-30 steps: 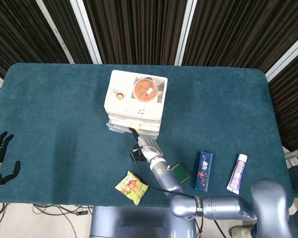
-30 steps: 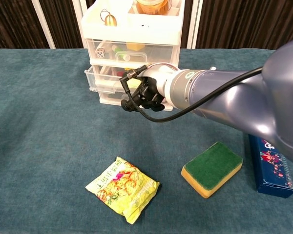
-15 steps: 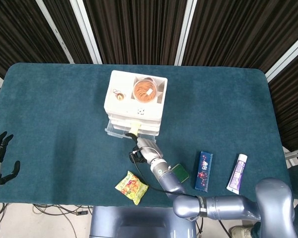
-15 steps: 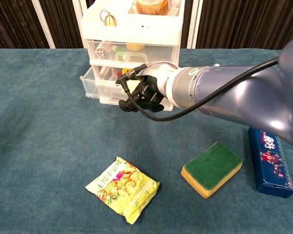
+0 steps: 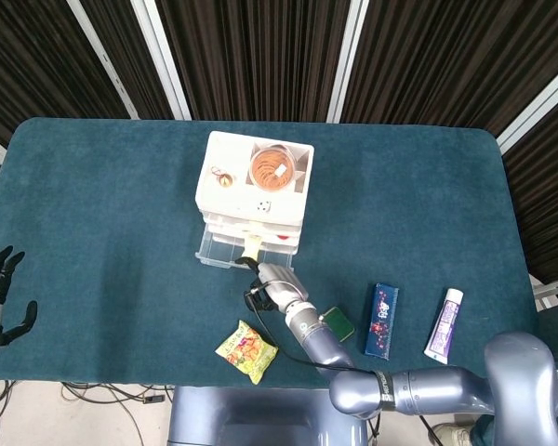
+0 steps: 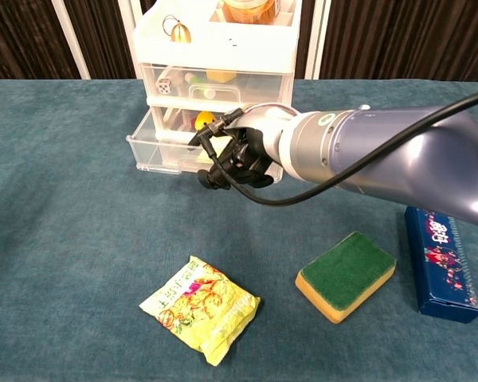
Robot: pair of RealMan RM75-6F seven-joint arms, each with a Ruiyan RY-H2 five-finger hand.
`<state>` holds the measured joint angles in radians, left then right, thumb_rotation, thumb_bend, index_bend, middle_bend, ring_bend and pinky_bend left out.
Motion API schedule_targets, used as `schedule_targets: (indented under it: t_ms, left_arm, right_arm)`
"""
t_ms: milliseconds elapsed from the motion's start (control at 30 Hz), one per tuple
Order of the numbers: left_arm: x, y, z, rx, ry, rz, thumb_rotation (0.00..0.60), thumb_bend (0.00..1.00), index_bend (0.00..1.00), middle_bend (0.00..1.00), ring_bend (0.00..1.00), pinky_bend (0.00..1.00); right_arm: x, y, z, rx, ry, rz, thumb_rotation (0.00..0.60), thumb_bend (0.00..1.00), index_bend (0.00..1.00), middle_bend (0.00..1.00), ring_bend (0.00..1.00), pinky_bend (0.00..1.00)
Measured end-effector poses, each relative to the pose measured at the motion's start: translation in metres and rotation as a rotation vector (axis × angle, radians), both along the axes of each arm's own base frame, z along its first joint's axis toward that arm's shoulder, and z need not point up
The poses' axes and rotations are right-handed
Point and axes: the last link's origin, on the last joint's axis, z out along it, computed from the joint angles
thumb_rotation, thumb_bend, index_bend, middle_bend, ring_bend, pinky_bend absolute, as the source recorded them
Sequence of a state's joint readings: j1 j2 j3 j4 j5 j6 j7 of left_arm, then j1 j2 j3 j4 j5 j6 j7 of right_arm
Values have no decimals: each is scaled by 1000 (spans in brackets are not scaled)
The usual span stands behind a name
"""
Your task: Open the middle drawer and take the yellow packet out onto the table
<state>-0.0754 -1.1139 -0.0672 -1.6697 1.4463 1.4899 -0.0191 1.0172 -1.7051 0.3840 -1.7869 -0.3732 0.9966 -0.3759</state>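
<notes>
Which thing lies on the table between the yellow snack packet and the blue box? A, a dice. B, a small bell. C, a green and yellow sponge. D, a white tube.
C: in the chest view the green and yellow sponge lies on the cloth between the yellow snack packet and the blue box.

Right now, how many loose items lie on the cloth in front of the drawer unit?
4: yellow snack packet nearest the front edge, green sponge to its right, blue box further right, white tube rightmost, seen only from the head view. The right arm could hide something small.
</notes>
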Motion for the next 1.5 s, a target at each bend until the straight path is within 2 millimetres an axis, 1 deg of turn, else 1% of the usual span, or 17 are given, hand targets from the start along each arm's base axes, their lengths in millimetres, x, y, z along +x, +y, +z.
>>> schedule_targets:
  t_ms: [633,1500]
  left_arm:
    - [0,0,0,0,1,2,600,438,72,5,0,0]
    - [1,0,0,1,4,-2,600,438,72,5,0,0]
  right_arm:
    - [-5,11,3,45,1,11,600,588,186,795,927,944]
    - [-5,16,2,58,8,25,600,587,186,795,927,944]
